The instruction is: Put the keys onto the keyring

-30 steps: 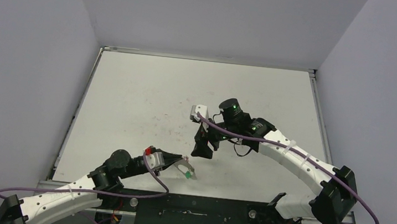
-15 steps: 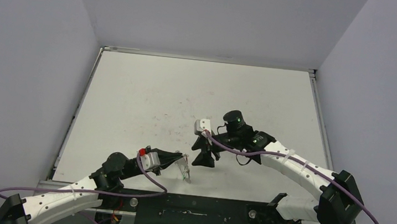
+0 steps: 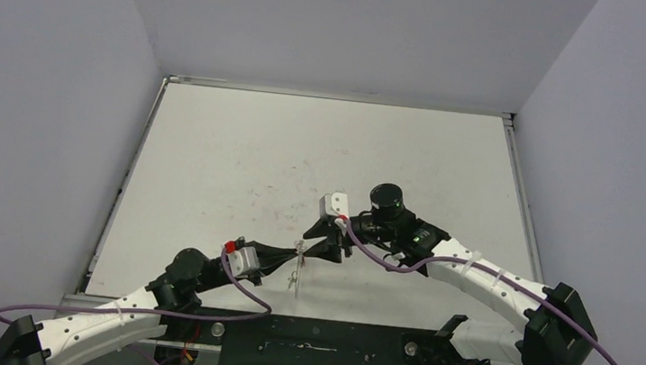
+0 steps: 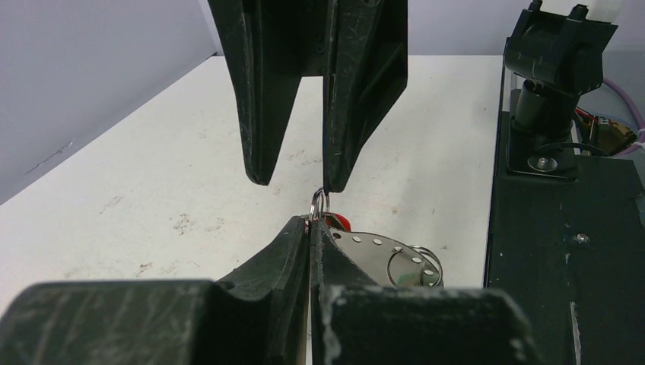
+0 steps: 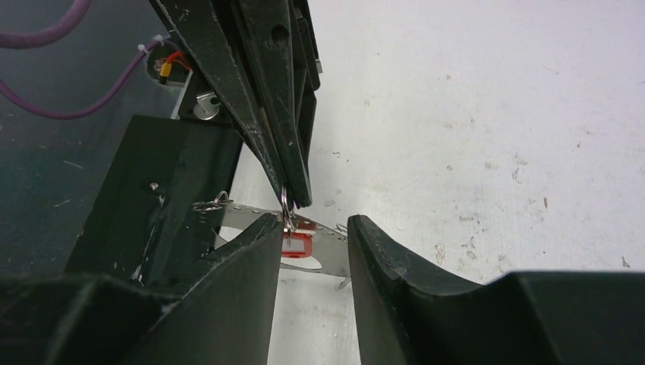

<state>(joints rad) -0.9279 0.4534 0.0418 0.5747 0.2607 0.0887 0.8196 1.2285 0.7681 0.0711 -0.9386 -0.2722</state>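
My left gripper is shut, pinching a thin silver wire ring that stands up from its fingertips; I take it for the keyring. A red tag hangs just behind it, and also shows in the right wrist view. A shiny perforated metal piece with another ring and a hint of green lies below; I cannot tell the keys apart there. My right gripper is open, tip to tip with the left. The ring sits by one of its fingers.
The white table is stained with small marks. The black base plate and arm mounts run along the near edge, close to the grippers. Grey walls enclose the left, right and back sides.
My right gripper came down and left until its tips meet the left gripper's tips. My left gripper rose slightly, and the hanging keys now dangle below it.
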